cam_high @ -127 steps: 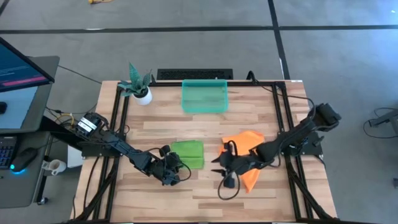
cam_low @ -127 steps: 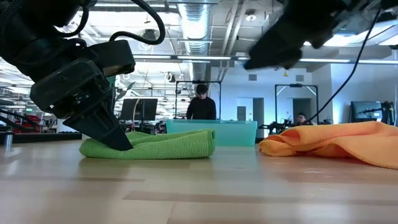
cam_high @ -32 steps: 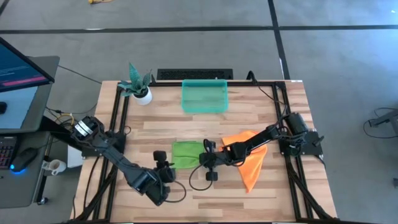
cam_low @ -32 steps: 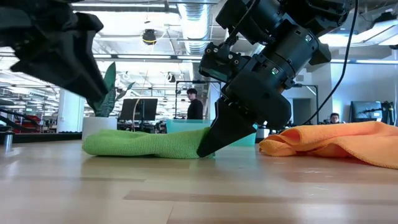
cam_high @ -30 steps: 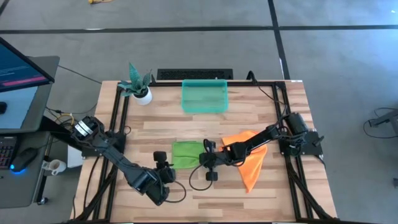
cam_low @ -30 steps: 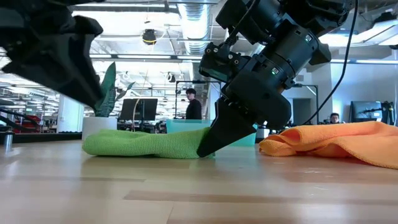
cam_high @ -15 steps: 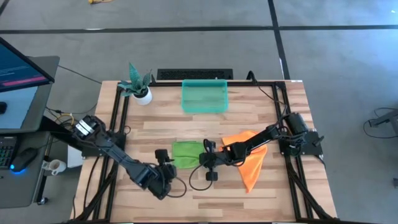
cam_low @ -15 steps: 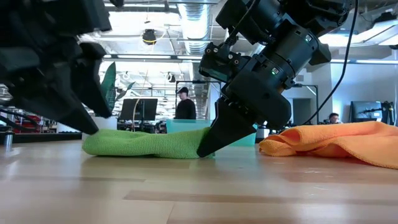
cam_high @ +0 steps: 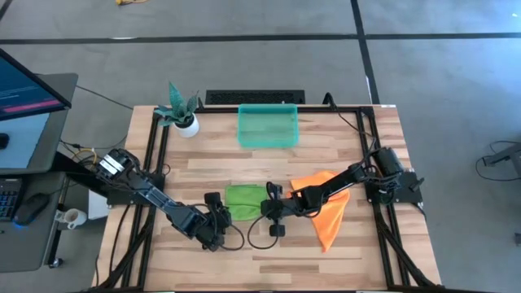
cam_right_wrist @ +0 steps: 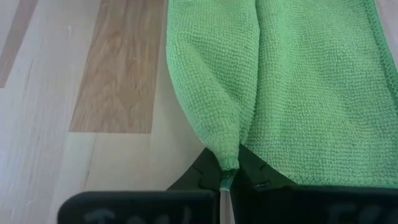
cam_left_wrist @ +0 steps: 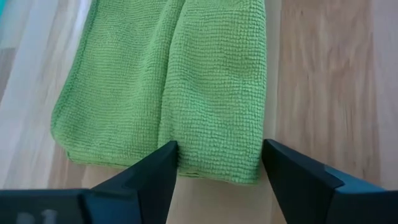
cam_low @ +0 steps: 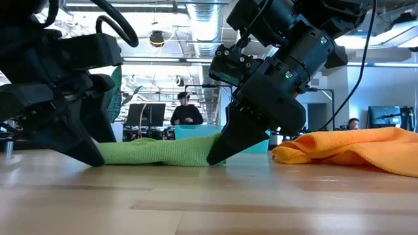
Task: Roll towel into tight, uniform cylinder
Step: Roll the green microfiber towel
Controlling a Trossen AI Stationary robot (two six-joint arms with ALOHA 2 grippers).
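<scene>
The green towel (cam_high: pixel 243 200) lies folded on the wooden table (cam_high: pixel 326 138), near the middle of it, with a rolled fold along its near side. The right gripper (cam_right_wrist: pixel 227 180) is at the right end of the towel – its two fingers are pressed together and they pinch a small corner of the green cloth, as the right wrist view shows. In the low view this gripper (cam_low: pixel 219 156) touches the table with its tip at the end of the towel. The left gripper (cam_left_wrist: pixel 219 163) is at the left end of the towel, low over the table; its fingers (cam_left_wrist: pixel 163 167) are spread wide and stand on both sides of the rolled fold, without closing on it. An orange cloth (cam_high: pixel 327 213) lies crumpled just to the right of the green towel, under the right arm. At the far side of the table stand a teal bin (cam_high: pixel 268 126) and a small potted plant (cam_high: pixel 181 110).
</scene>
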